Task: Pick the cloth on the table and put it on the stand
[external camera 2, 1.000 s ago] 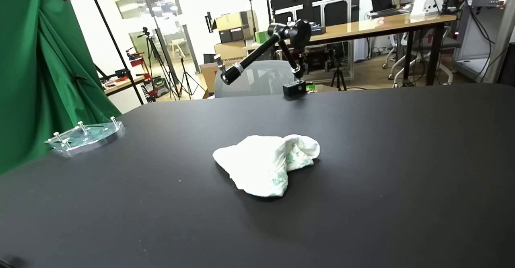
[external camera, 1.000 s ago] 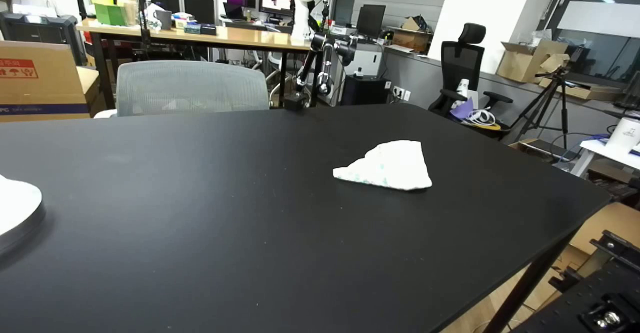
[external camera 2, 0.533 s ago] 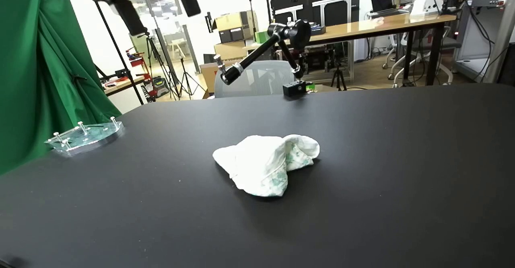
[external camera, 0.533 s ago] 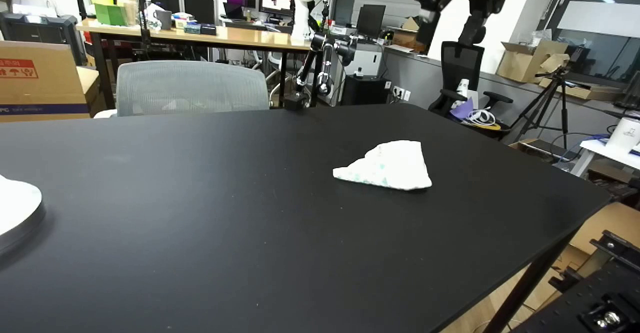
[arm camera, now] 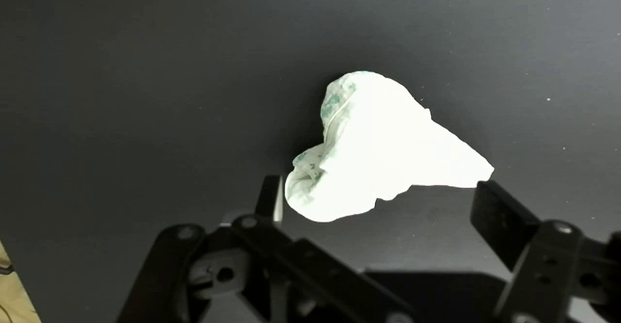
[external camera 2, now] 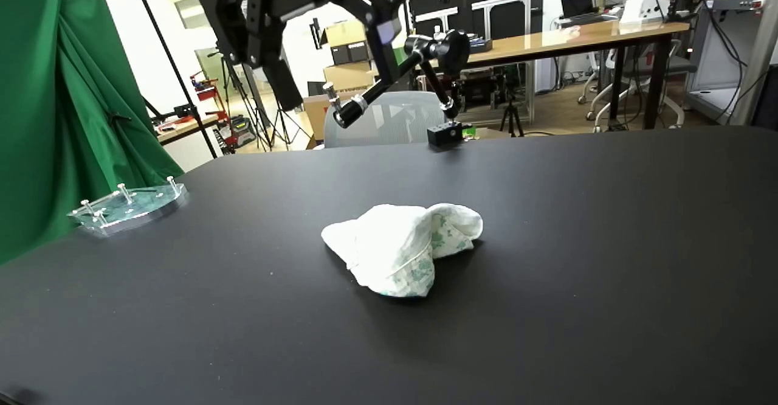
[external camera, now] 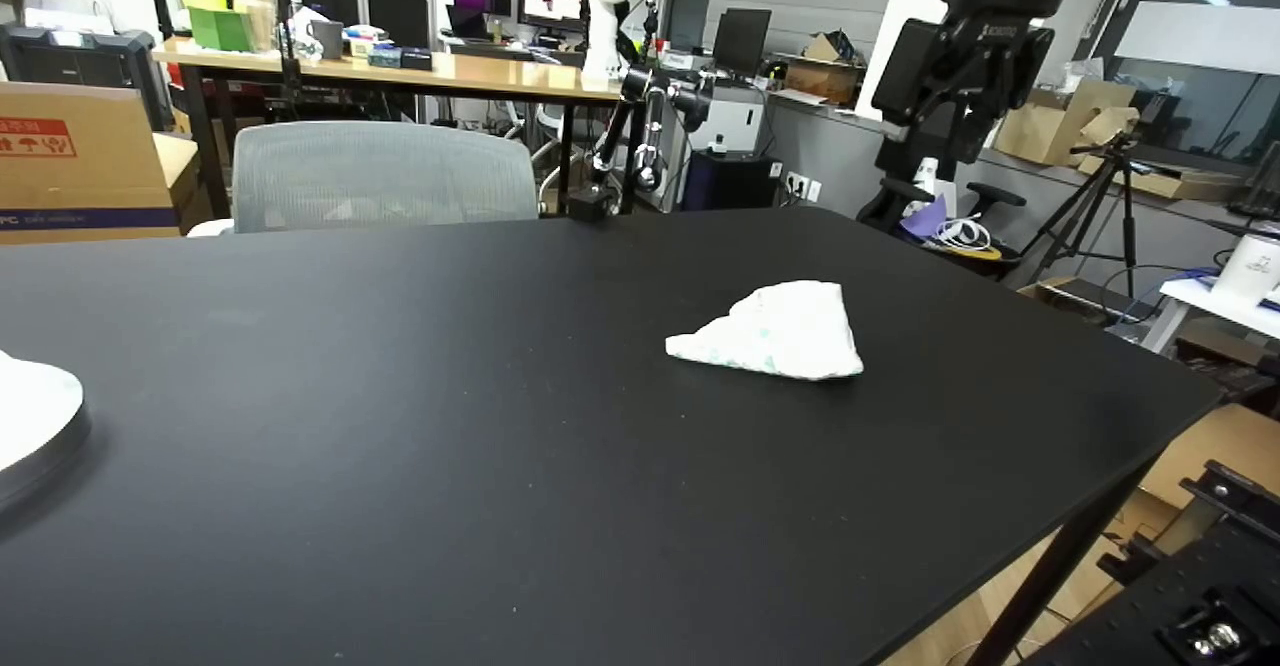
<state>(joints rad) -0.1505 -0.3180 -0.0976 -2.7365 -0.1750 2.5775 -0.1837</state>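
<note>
- Up front in the wrist view, gripper (arm camera: 377,194) is spread wide, nothing pinched. Both exterior views have it hanging well above the table (external camera 2: 547,308), so no contact w/ anything afaict.
- Lower down, past the fingertips: cloth (arm camera: 383,143), white w/ green print, lying bunched on the table — one end puffed up & folded, the other tapering to a tail. Middle's blown out in the wrist view so can't read any folds there.
- Pick = not done. IMO this is approach stage: wrist view has the cloth roughly btwn the fingertips, but both exterior views put it well apart. Remaining: come down, pinch, lift.
- Further off, near the green curtain (external camera 2: 67,101) in an exterior view: clear bolted plate (external camera 2: 140,207). Prob the stand, just my guess. White slab (external camera: 35,411) cut off by the frame edge in an exterior view — maybe same thing, can't tell.
- Carry + place = not started, cloth isn't on either. So early days, pretty much the whole job to go.
- Way back: jointed mount (external camera 2: 451,53) at the table's far edge, mesh chair (external camera: 385,176) beyond it. Prob irrelevant here.
</note>
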